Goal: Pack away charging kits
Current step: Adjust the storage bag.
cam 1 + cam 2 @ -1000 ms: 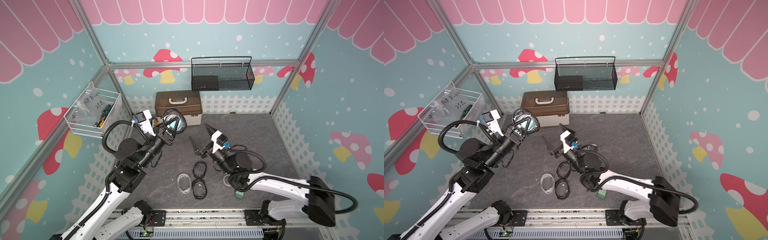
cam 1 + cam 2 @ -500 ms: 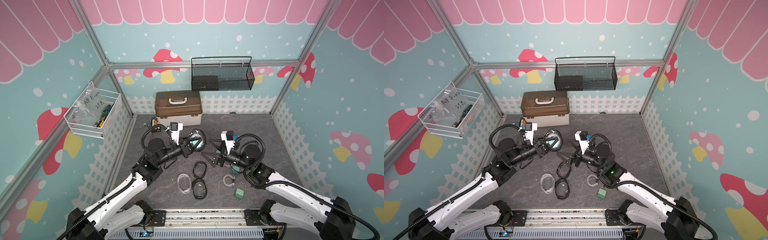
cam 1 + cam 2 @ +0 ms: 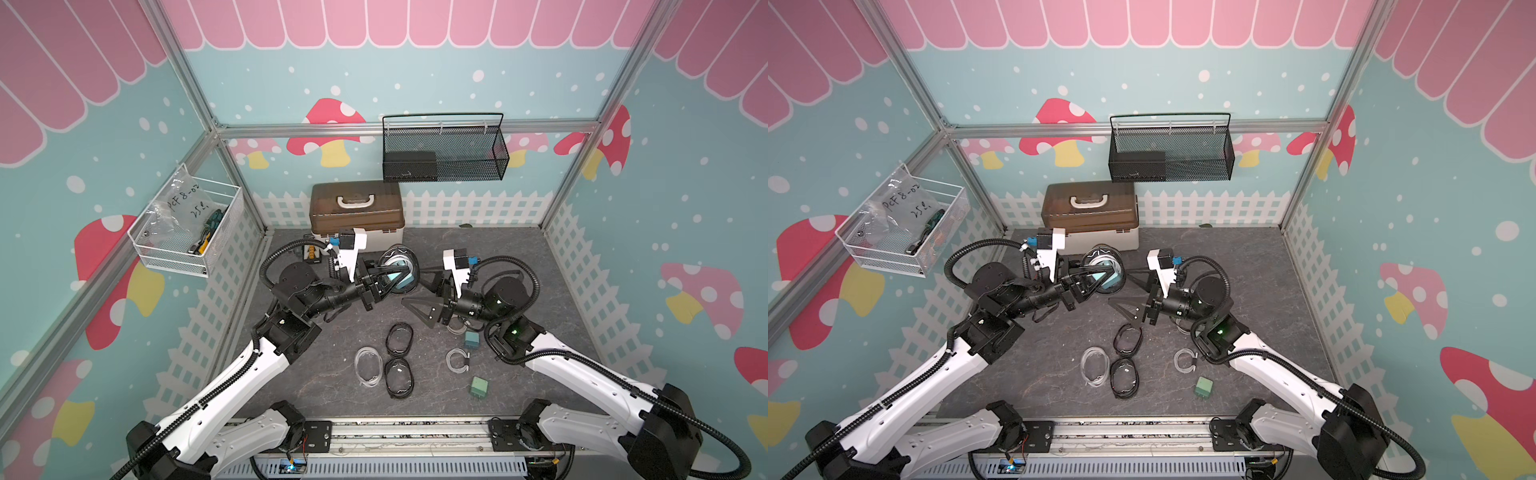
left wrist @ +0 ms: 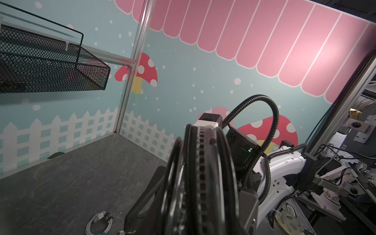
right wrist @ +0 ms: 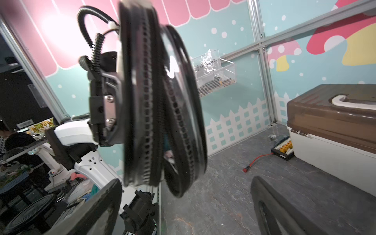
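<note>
My left gripper (image 3: 395,277) (image 4: 195,203) is shut on a black-rimmed clear pouch (image 3: 398,266) (image 3: 1105,266) (image 4: 201,173), held on edge above the mat in front of the box. A teal adapter and white cable show inside it. The pouch (image 5: 154,101) is left of centre in the right wrist view, its zip rims parted at one end. My right gripper (image 3: 411,286) (image 3: 1121,286) (image 5: 183,207) faces it, open and empty. On the mat lie two black-rimmed pouches (image 3: 400,339) (image 3: 399,376), a white-rimmed pouch (image 3: 368,365), two coiled cables (image 3: 457,359) and two adapters (image 3: 471,339) (image 3: 478,386).
The brown-lidded white box (image 3: 357,212) stands at the back. A black board with yellow connectors (image 5: 283,147) and a red wire (image 5: 256,160) lie beside it. A black mesh basket (image 3: 444,153) hangs on the back wall, a white wire basket (image 3: 187,232) on the left wall.
The left arm has lowered and carried the pouch rightward to the middle. The right gripper has swung round to face it, its jaws still wide.
</note>
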Controlling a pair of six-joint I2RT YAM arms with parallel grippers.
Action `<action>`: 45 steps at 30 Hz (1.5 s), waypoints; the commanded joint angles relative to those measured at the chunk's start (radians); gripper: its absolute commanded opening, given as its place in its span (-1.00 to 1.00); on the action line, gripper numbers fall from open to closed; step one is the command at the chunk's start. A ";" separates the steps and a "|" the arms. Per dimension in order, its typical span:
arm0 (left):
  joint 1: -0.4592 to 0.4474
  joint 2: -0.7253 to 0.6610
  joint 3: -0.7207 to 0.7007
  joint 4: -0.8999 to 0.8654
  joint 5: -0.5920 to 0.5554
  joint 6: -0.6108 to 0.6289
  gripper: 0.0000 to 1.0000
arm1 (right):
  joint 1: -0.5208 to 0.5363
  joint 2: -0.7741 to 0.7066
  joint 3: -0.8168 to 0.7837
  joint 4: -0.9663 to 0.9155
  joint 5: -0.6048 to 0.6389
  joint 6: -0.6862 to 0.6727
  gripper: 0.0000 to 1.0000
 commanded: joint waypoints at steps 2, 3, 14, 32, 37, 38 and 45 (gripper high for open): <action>-0.001 -0.019 -0.034 0.036 0.037 0.009 -1.00 | -0.002 -0.062 -0.062 0.104 -0.032 0.029 0.97; -0.001 -0.018 -0.041 0.048 0.051 -0.002 -1.00 | -0.003 -0.065 -0.065 0.108 -0.027 0.031 0.97; -0.001 -0.061 -0.095 0.112 0.097 -0.063 -1.00 | -0.002 0.058 0.010 0.223 -0.049 0.128 0.52; -0.001 -0.072 -0.087 0.062 0.081 -0.064 -0.63 | -0.005 0.134 0.075 0.208 -0.061 0.142 -1.00; 0.007 -0.090 -0.075 -0.010 0.066 -0.059 -0.16 | -0.039 0.096 0.084 0.072 -0.065 0.074 -1.00; 0.012 -0.097 -0.075 -0.025 0.062 -0.059 -0.11 | -0.046 0.093 0.091 0.044 -0.076 0.061 -1.00; 0.036 -0.098 -0.043 -0.117 0.109 -0.069 -0.04 | -0.069 0.083 0.164 -0.173 -0.130 -0.057 -1.00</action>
